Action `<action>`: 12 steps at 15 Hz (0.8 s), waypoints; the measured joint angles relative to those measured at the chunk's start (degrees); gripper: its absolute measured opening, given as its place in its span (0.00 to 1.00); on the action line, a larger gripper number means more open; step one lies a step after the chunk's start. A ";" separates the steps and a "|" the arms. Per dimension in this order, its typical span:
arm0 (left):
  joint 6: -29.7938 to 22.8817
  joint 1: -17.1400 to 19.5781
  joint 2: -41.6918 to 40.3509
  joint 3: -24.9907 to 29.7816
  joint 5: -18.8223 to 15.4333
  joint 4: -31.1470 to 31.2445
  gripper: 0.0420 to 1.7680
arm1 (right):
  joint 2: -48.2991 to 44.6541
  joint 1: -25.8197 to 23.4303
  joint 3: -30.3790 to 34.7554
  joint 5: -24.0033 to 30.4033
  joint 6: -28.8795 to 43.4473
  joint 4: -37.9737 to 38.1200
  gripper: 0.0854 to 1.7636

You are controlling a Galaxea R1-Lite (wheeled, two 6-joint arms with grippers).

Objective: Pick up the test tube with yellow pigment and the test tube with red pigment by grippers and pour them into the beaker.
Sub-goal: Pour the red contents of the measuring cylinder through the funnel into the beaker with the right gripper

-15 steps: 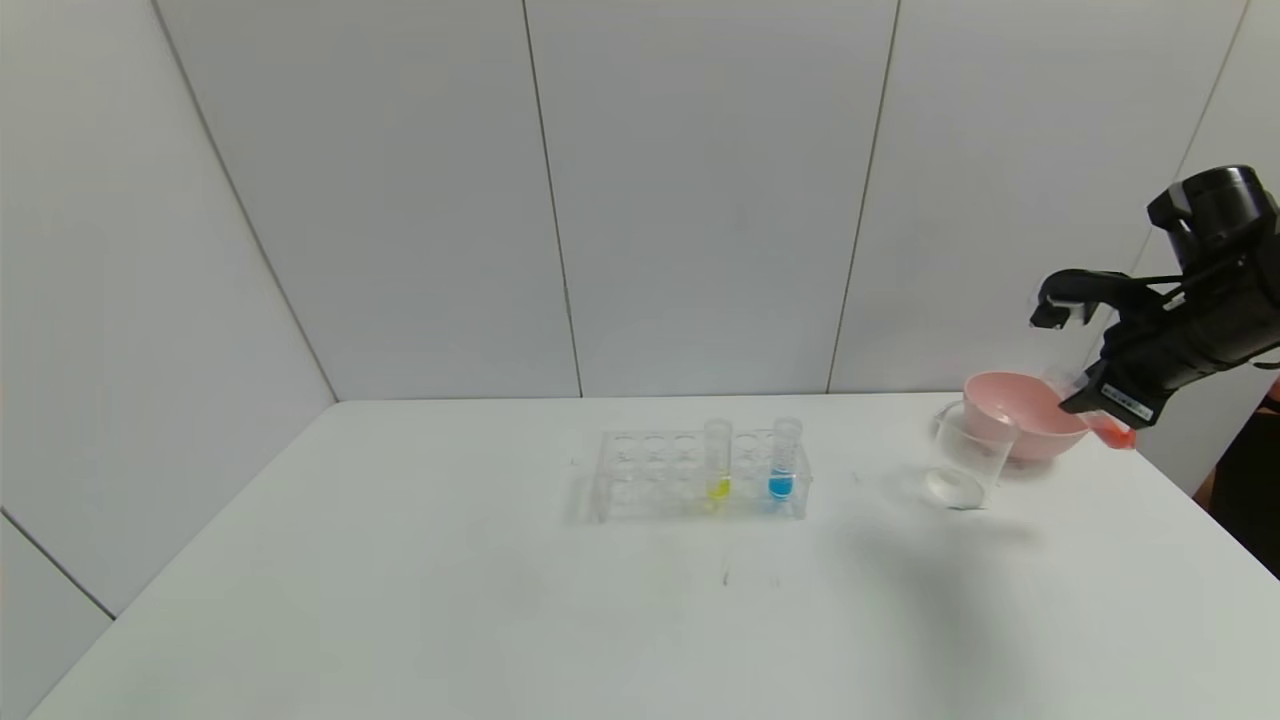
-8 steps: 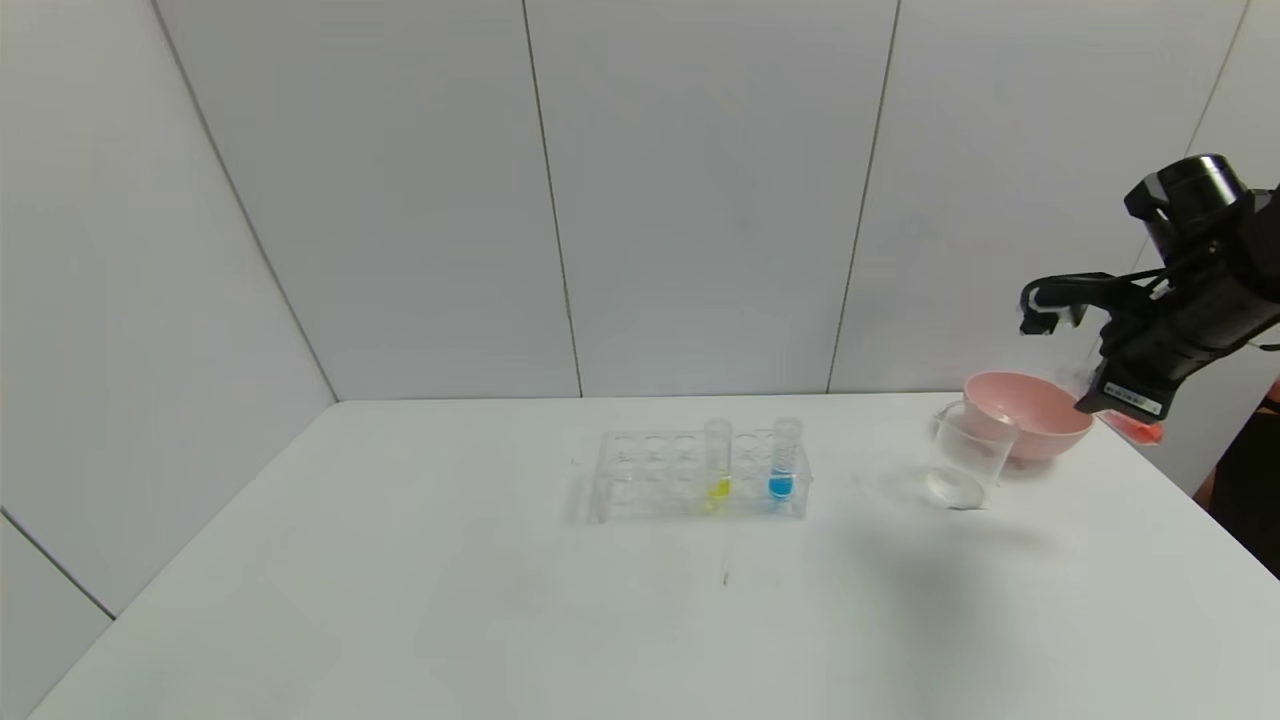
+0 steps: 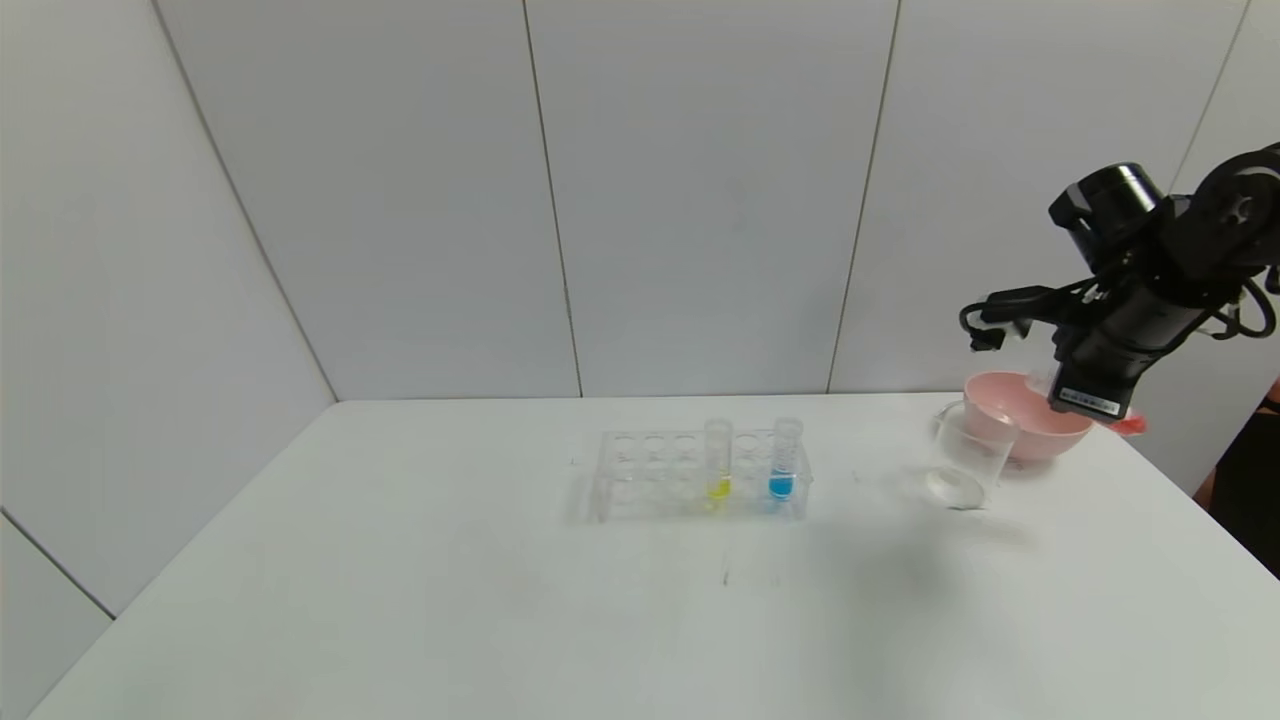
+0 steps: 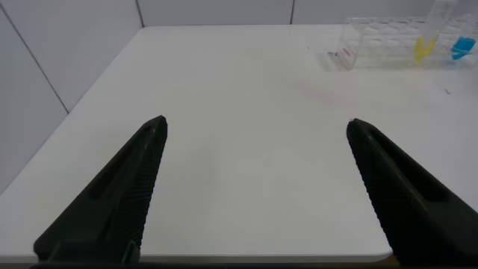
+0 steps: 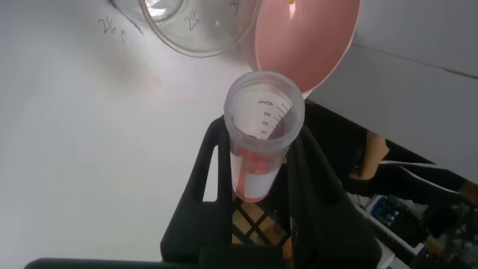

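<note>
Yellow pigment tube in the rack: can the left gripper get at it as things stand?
Probably yes. The left gripper is open over bare table, and the test tube with yellow pigment stands upright in the rack; nothing lies between. The blue tube stands apart.

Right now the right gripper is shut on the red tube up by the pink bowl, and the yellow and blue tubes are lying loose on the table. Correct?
One thing is wrong: the yellow tube and blue tube stand upright in the clear rack, as the head view shows. The right gripper is indeed shut on the red tube by the pink bowl.
</note>
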 joint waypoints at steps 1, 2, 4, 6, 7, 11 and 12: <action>0.00 0.00 0.00 0.00 -0.02 0.00 0.97 | 0.37 0.48 -0.01 -1.49 0.00 -0.49 0.24; 0.00 0.00 0.00 0.00 -0.02 0.00 0.97 | 0.72 0.87 -0.04 -3.24 0.00 -0.83 0.24; 0.00 0.00 0.00 0.00 0.00 0.00 0.97 | 1.27 1.77 -0.17 -6.19 -0.05 -0.90 0.24; 0.00 0.00 0.00 0.00 0.00 0.00 0.97 | 1.79 2.57 -0.23 -8.19 -0.07 -0.93 0.24; 0.00 0.00 0.00 0.00 0.00 0.00 0.97 | 2.04 2.93 -0.23 -9.01 -0.07 -0.96 0.24; 0.02 0.00 0.00 0.00 0.00 0.00 0.97 | 3.25 3.95 -0.23 -13.89 -0.16 -1.18 0.24; 0.00 0.00 0.00 0.00 0.00 0.00 0.97 | 3.54 4.17 -0.23 -15.01 -0.21 -1.29 0.24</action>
